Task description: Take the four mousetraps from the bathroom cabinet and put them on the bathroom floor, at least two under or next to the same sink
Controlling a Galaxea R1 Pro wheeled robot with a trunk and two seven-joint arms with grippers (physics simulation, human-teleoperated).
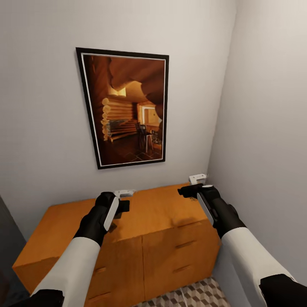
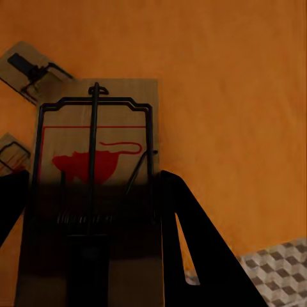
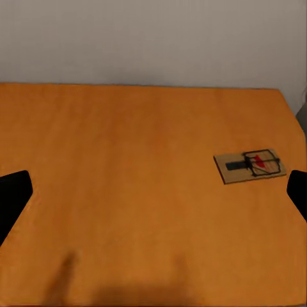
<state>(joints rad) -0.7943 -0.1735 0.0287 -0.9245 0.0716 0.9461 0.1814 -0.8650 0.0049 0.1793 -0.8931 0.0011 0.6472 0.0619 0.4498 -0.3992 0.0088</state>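
The orange-brown cabinet [image 1: 157, 213] stands against the wall below me, and both grippers hover over its flat top. My left gripper [image 1: 123, 205] is shut on a mousetrap [image 2: 96, 141], a brown board with black wire and a red mouse print, held well above the cabinet top [image 2: 230, 96]. Two more mousetraps [image 2: 29, 69] [image 2: 9, 157] lie on the top beyond it. My right gripper [image 1: 186, 190] is open with nothing between its fingers. Ahead of it a single mousetrap [image 3: 251, 165] lies flat on the cabinet top [image 3: 128, 166] near the far corner. The sink is out of view.
A framed picture [image 1: 125, 106] hangs on the wall above the cabinet. A side wall [image 1: 268, 128] stands close on the right. Cube-pattern bathroom floor [image 1: 200, 294] shows in front of the cabinet's drawer fronts [image 1: 179, 251].
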